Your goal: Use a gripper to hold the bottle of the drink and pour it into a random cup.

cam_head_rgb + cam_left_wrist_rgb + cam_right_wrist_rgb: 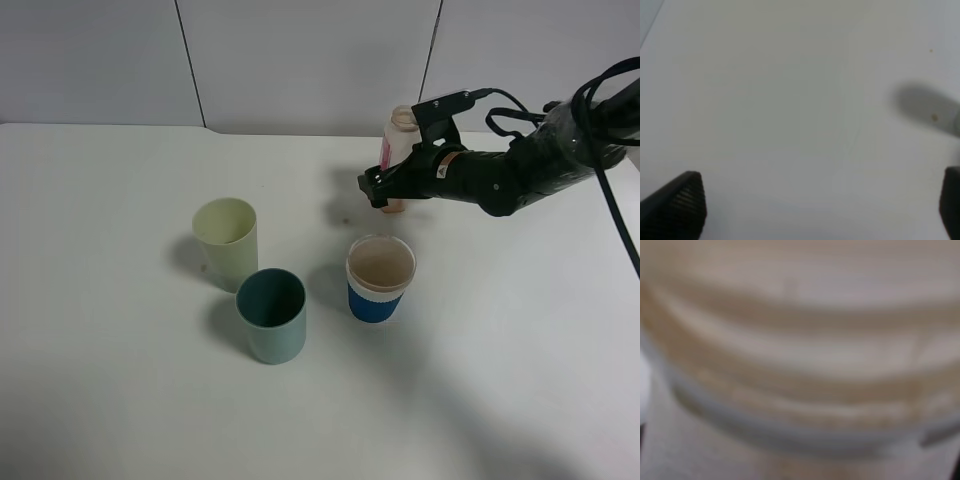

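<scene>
Right gripper (381,192), the black two-fingered claw on the bulky black cabled arm, sat at the small clear plastic drink bottle w/ pink-red label (397,140), reaching in from the right side; fingers looked to flank the bottle's lower half, but whether they'd clamped it I can't tell. Bottle stood upright, long axis vertical, at the far-right part of the white table (100,400), behind the cups. Pale yellow-green plastic tumbler (226,242) lay well apart, left and nearer the camera, so the pour looks to need a carry leftward, then a tilt. Between them: blue-sleeved clear cup (380,277); dark teal-green tumbler (271,314) just beside the pale one. Right arm clearly nearer. Right wrist view gave only a blurred ribbed surface, prob. the bottle very close; left wrist view showed the left gripper (822,205) spread wide over bare table, holding nothing.
</scene>
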You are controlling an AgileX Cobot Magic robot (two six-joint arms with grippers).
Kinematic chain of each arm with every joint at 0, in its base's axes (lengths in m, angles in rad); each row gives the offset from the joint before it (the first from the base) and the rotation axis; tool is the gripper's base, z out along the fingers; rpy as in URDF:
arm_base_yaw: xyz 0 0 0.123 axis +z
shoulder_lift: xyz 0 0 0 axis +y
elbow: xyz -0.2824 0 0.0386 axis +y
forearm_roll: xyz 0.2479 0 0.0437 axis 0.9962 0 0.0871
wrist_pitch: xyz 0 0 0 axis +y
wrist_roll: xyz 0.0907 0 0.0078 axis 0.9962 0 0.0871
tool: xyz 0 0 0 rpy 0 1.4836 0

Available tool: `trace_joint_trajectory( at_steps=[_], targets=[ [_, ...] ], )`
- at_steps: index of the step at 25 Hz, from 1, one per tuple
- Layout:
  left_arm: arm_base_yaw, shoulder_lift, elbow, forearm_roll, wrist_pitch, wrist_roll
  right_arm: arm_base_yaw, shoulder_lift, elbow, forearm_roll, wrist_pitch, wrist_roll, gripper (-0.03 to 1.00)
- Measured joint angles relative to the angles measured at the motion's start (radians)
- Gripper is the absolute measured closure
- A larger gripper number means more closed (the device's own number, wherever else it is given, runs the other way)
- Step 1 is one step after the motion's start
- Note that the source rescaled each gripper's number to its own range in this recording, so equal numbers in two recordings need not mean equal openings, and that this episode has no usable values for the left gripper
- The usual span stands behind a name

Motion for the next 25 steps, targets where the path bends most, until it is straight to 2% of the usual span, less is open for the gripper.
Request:
trace_joint_trajectory(
  at_steps=[7,13,17,25],
  targets=[
    [0.000,0.000,0.000,0.000,0.000,0.000,0.000,-0.121,0.001,-0.001,0.055,0.007,-0.03],
    [0.000,0.000,0.000,0.000,0.000,0.000,0.000,-0.281,0.001,-0.002,0.208,0.007,-0.03],
    [0.000,0.000,0.000,0.000,0.000,0.000,0.000,-0.397,0.001,-0.051,0.315,0.014,-0.03],
    [0.000,0.000,0.000,0.000,0.000,0.000,-0.034,-0.593,0.001,-0.099,0.451,0.016,-0.03]
  ],
)
